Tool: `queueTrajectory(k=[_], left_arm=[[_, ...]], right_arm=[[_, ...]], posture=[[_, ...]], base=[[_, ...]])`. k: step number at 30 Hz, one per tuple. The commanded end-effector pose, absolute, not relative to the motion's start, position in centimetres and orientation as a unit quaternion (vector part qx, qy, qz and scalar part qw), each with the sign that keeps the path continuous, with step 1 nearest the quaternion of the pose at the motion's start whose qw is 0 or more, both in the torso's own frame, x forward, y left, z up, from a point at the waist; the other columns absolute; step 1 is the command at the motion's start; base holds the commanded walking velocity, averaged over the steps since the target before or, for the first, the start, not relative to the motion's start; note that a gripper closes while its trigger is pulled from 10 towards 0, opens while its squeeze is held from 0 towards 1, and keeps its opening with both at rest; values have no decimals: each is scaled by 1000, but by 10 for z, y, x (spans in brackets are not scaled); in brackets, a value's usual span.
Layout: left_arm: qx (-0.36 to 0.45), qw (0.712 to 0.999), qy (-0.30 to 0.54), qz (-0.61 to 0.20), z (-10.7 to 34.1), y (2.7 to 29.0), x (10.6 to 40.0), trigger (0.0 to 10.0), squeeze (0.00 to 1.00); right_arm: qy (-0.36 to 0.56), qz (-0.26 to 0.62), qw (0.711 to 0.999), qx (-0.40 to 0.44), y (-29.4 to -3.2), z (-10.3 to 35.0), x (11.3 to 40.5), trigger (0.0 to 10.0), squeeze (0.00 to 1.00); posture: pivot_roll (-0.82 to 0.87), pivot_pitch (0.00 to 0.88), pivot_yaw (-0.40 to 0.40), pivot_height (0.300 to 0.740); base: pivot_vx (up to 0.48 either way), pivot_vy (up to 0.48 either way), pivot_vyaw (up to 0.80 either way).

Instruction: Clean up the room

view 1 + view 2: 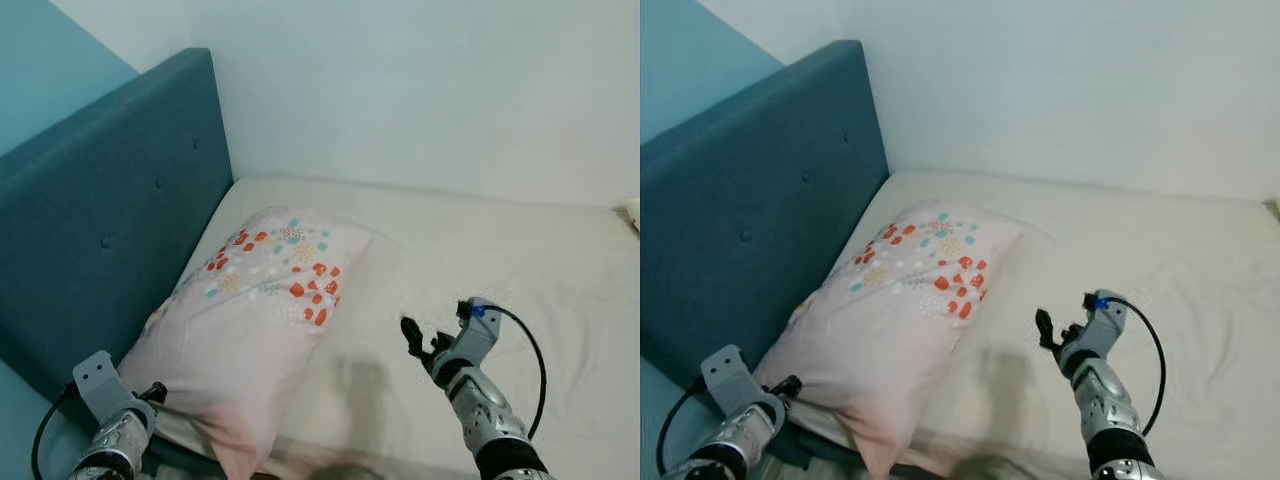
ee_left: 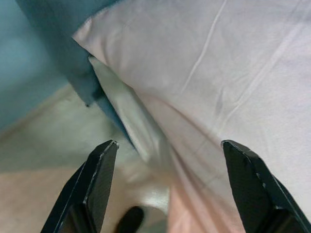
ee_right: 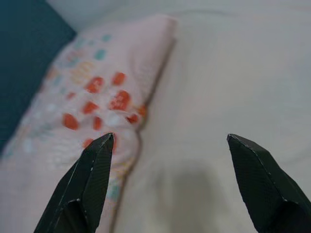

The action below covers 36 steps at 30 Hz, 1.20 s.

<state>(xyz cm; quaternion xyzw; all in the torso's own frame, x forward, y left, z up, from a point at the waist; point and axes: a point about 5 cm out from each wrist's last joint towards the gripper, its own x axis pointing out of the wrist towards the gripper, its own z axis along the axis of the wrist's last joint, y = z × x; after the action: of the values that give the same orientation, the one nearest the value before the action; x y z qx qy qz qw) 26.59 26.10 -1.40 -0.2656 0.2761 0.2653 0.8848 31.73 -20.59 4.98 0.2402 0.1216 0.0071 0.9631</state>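
Pink floral pillow (image 1: 255,320) propped against blue headboard (image 1: 100,230), near corner overhanging mattress (image 1: 480,250) edge. Left gripper (image 2: 170,187) wide open at that corner; right gripper (image 3: 167,179) wide open above sheet, likely poised to straighten.

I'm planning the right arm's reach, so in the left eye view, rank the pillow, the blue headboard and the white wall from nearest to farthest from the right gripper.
From the right gripper:
1. Pillow, to its left on the mattress.
2. Headboard, farther left, behind the pillow.
3. White wall, beyond the bed's far edge.
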Motion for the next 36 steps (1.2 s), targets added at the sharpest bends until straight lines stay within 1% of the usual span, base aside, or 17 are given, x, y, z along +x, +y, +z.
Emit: queueTrajectory(k=[1,2,6,8,15,16,18,20,21,22,24,25,26,28,29,31,36], left_arm=[[-283,877,285,264,-19,258,262,10000,0],[-313,876,277,243,-19,253,264,10000,0],[-318,881,272,221,-18,248,267,10000,0],[-316,887,265,207,-16,245,270,10000,0],[-352,887,235,187,-10,243,276,10000,0],[-414,869,201,183,-3,245,282,10000,0],[-414,869,201,183,-3,245,282,10000,0],[-502,837,142,165,8,248,291,10000,12],[-502,837,142,165,8,248,291,10000,12],[-532,826,111,148,15,250,295,10000,1000],[-546,823,89,132,21,252,298,10000,1000],[-565,816,56,109,30,255,303,10000,1000],[-565,816,56,109,30,255,303,10000,1000],[-590,805,-5,63,48,264,310,10000,1000],[-590,805,-5,63,48,264,310,10000,1000],[-599,799,-42,37,59,273,310,10000,1000],[-583,810,-49,45,56,294,295,10000,1000]], right_arm=[[126,9,957,260,-204,46,314,10000,0],[112,33,953,280,-194,53,319,10000,0],[100,56,948,299,-184,60,324,10000,0],[81,80,936,334,-174,69,329,10000,0],[53,119,907,401,-163,80,330,10000,0],[47,134,899,415,-159,83,330,10000,0],[47,134,899,415,-159,83,330,10000,0],[41,151,891,426,-153,87,329,10000,0],[41,151,891,426,-153,87,329,10000,0],[41,156,889,428,-151,87,329,10000,0],[42,160,888,429,-149,87,328,10000,0],[44,165,887,428,-147,87,327,10000,0],[44,165,887,428,-147,87,327,10000,0],[48,174,885,429,-143,87,326,10000,0],[48,174,885,429,-143,87,326,10000,0],[52,177,884,429,-142,87,325,10000,0],[63,182,884,425,-140,85,324,10000,0]], posture=[[-17,110,7,635],[-7,134,4,625],[-2,150,3,615],[6,173,2,605],[32,201,-1,585],[35,227,0,580],[35,227,0,580],[34,235,0,570],[34,235,0,570],[33,239,-1,565],[33,246,-2,560],[33,253,-4,555],[33,253,-4,555],[36,258,-8,545],[36,258,-8,545],[39,261,-9,535],[48,262,-9,515]], base=[[0,0,0],[0,0,0],[0,0,0],[0,0,0],[0,0,0],[0,0,0],[0,0,0],[0,0,0],[0,0,0],[0,0,0],[0,0,0],[0,0,0],[0,0,0],[0,0,0],[0,0,0],[0,0,0],[0,0,0]])
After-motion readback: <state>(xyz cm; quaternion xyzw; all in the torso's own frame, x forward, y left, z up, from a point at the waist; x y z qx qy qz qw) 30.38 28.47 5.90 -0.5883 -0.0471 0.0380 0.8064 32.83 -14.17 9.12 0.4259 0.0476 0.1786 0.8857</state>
